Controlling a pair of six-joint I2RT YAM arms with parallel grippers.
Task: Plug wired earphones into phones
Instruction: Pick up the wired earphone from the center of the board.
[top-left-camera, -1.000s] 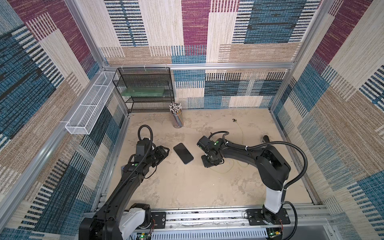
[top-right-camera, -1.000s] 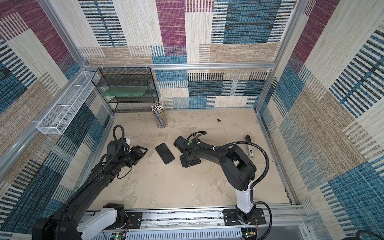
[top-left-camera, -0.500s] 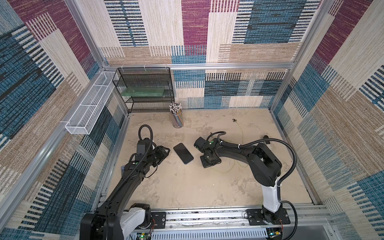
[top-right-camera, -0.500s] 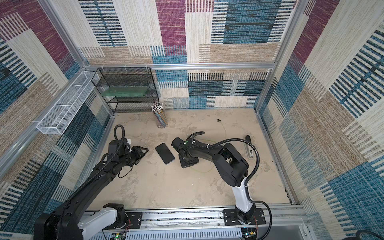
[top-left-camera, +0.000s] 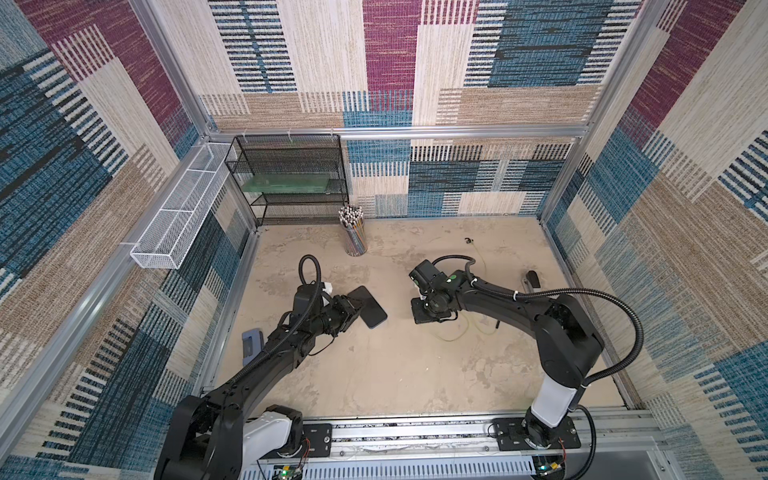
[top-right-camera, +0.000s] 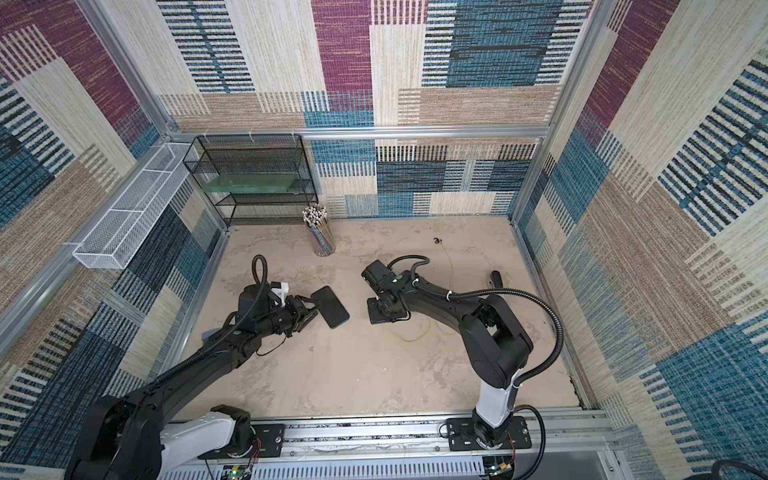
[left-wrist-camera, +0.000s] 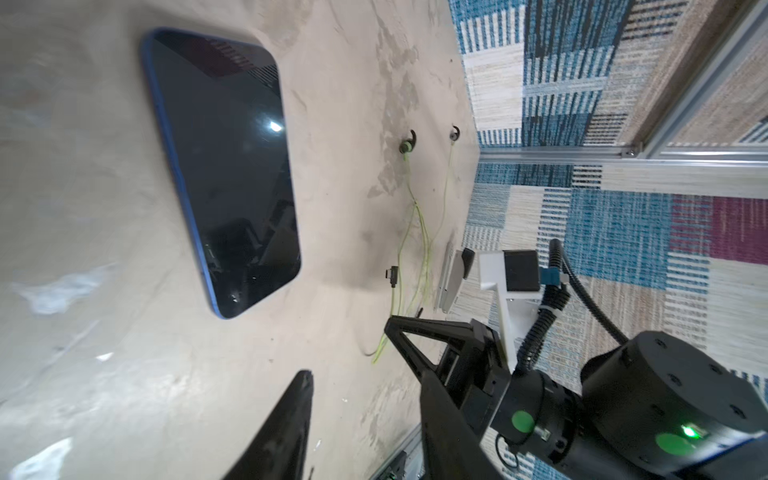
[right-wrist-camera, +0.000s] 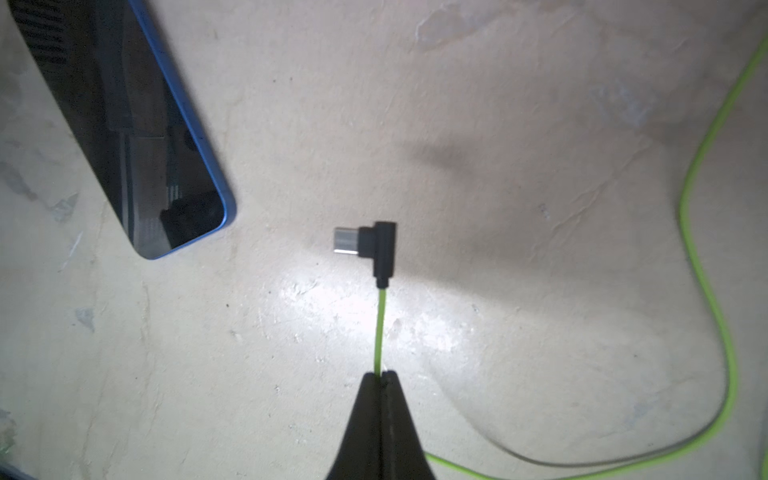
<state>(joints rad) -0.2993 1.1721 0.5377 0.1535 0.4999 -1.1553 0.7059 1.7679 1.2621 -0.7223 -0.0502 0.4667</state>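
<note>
my right tool (right-wrist-camera: 380, 376) is clamped on the earphone cable (right-wrist-camera: 379, 328) just behind the black plug (right-wrist-camera: 374, 249), whose metal tip points at the phone (right-wrist-camera: 124, 124). it lies flat on the table (top-left-camera: 395, 374), just right of my left tool (left-wrist-camera: 348, 349), its jaws apart. the cable is limp, so i'd rather hold the stiff plug body; the glossy phone may slide.

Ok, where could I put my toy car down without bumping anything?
The biggest bare patch of table is at the front, between the left arm, the right arm and the rail. Another lies at the back, between the pencil cup and the earbud. The middle is crowded: phone, left gripper, right gripper and green earphone cable.
</note>
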